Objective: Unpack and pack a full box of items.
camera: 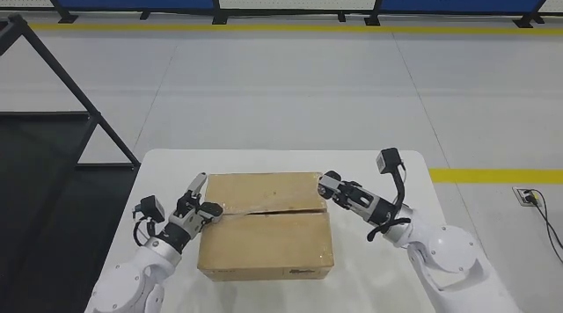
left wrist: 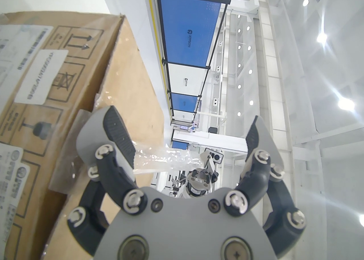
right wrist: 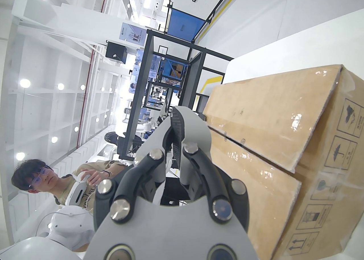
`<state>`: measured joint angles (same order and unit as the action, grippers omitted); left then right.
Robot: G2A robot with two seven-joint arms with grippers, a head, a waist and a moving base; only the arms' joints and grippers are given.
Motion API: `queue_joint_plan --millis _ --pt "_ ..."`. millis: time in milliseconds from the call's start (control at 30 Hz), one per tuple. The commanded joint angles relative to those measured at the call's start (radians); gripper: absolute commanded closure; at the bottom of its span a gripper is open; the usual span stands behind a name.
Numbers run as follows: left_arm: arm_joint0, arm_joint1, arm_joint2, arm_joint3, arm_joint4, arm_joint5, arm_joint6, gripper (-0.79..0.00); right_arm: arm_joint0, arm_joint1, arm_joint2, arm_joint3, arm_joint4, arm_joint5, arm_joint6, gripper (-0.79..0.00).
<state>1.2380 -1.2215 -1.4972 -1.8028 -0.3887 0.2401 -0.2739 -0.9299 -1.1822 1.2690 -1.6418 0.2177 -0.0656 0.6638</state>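
My left claw (left wrist: pixel 184 130) stands open, its fingers spread wide, at one end of the cardboard box (left wrist: pixel 57 87). The box's end wall lies just beside one finger pad (left wrist: pixel 119 136), on its outer side. A crumpled strip of clear tape (left wrist: pixel 167 158) runs from that wall into the gap between my fingers (whether the pad actually touches the cardboard I cannot tell). My right claw (right wrist: pixel 177 121) is closed, its fingers pressed flat together, at the opposite end. There the box lies just beside the claw and stretches away past its tip, with both top flaps (right wrist: pixel 270 101) folded down and a narrow seam between them. The box sits between my two claws on the white table (camera: pixel 369 269).
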Motion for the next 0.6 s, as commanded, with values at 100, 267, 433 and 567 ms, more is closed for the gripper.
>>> queue_joint_plan --millis 100,267,433,567 --pt "0.002 0.000 0.007 0.005 0.003 -0.007 -0.001 -0.785 -0.001 0.001 0.001 0.000 -0.008 -0.025 0.006 0.000" --pt "0.009 -0.001 0.013 0.007 0.016 -0.019 0.004 -0.785 0.004 0.003 0.003 0.013 -0.021 -0.021 0.020 0.000" --pt "0.011 -0.001 0.017 0.012 0.017 -0.018 0.006 -0.785 0.007 0.007 0.004 0.033 -0.062 -0.001 0.039 0.000" --pt "0.013 -0.002 0.020 0.012 0.019 -0.019 0.006 -0.785 0.004 0.009 0.003 0.048 -0.083 0.003 0.039 0.000"
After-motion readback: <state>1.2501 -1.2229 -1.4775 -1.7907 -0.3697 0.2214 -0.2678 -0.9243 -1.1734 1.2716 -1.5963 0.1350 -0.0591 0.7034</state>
